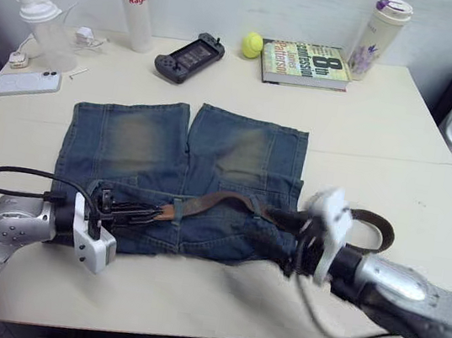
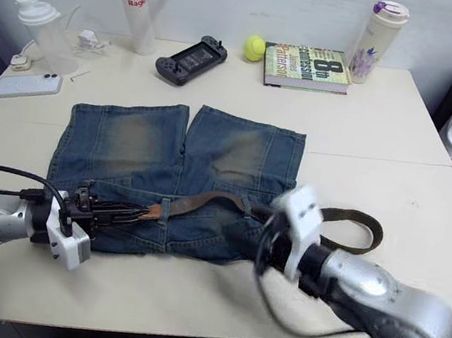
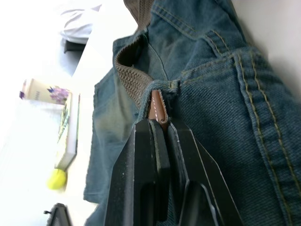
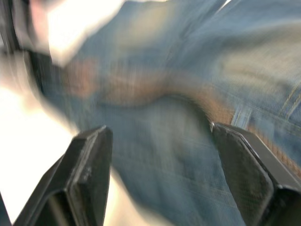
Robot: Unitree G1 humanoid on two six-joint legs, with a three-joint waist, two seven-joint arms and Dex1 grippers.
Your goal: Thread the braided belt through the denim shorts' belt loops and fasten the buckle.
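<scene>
The blue denim shorts [image 1: 181, 175] with faded tan patches lie flat on the pale tabletop [image 1: 368, 131], waistband toward the near edge; the brown braided belt [image 1: 221, 201] runs along that waistband from the left, rises in a shallow arch near the middle, and loops out past the shorts' right edge onto the bare tabletop; I cannot make out the buckle. The left gripper [image 3: 162, 134] has its jaws closed on the belt's tan leather tip, just where it emerges from a narrow denim belt loop [image 3: 164, 87]; the right gripper [image 4: 160, 134] hovers over the right part of the waistband with jaws wide apart, holding nothing. The threading step looks to be in hand, with the tip through a loop on the left side; the next move probably calls for drawing the tip further left to take up slack, while the right gripper steadies the denim or feeds the strap, so that the fabric does not bunch.
</scene>
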